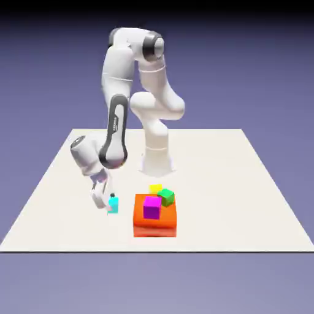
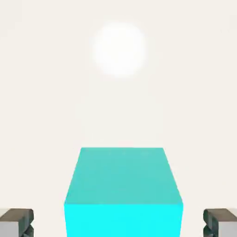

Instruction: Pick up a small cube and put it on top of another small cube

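The small cyan cube [image 1: 113, 203] rests on the white table [image 1: 245, 202], just left of the orange block in the exterior view. My gripper [image 1: 107, 204] is lowered over it, tilted, with its fingers on either side. In the hand view the cyan cube [image 2: 122, 190] fills the bottom middle. The two grey fingertips [image 2: 16, 222] stand at the bottom corners, each with a clear gap to the cube's sides. The gripper [image 2: 118, 223] is open and does not touch the cube.
A large orange block [image 1: 156, 225] stands close to the cyan cube's right in the exterior view. A magenta cube [image 1: 152, 208], a green cube [image 1: 166, 197] and a small yellow cube [image 1: 155, 188] sit on or behind it. The robot's base [image 1: 156, 160] stands behind.
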Robot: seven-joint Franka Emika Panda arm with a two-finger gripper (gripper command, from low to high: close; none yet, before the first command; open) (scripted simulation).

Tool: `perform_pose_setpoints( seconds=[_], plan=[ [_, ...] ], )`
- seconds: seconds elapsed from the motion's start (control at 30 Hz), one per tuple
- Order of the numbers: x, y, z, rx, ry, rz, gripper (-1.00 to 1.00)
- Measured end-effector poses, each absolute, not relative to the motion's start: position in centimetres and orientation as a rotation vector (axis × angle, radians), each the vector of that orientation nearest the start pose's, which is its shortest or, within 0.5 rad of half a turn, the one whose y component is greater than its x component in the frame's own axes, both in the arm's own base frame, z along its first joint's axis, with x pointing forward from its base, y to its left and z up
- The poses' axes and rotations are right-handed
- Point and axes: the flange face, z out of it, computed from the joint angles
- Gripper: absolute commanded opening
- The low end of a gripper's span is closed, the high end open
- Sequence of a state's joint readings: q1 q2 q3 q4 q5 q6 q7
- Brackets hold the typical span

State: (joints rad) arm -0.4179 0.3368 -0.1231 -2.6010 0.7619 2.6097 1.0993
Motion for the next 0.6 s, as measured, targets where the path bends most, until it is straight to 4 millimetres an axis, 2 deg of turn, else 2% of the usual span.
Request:
perform_pose_setpoints(
  seconds=[0.03, 0.2, 0.23, 0.33, 0.43, 0.5, 0.6],
  plan=[
    [31.9, -21.6, 11.5, -1.124, 2.734, 0.511, -1.00],
    [31.9, -23.3, 17.5, -1.124, 2.731, 0.510, -1.00],
    [32.7, -23.0, 18.6, -1.161, 2.715, 0.517, -1.00],
    [38.9, -19.5, 21.8, -1.441, 2.580, 0.559, -1.00],
    [44.1, -14.7, 25.4, -1.720, 2.437, 0.586, -1.00],
    [46.8, -11.2, 28.1, -1.898, 2.342, 0.593, -1.00],
    [49.9, -5.5, 32.4, -2.150, 2.200, 0.583, -1.00]
  ],
)
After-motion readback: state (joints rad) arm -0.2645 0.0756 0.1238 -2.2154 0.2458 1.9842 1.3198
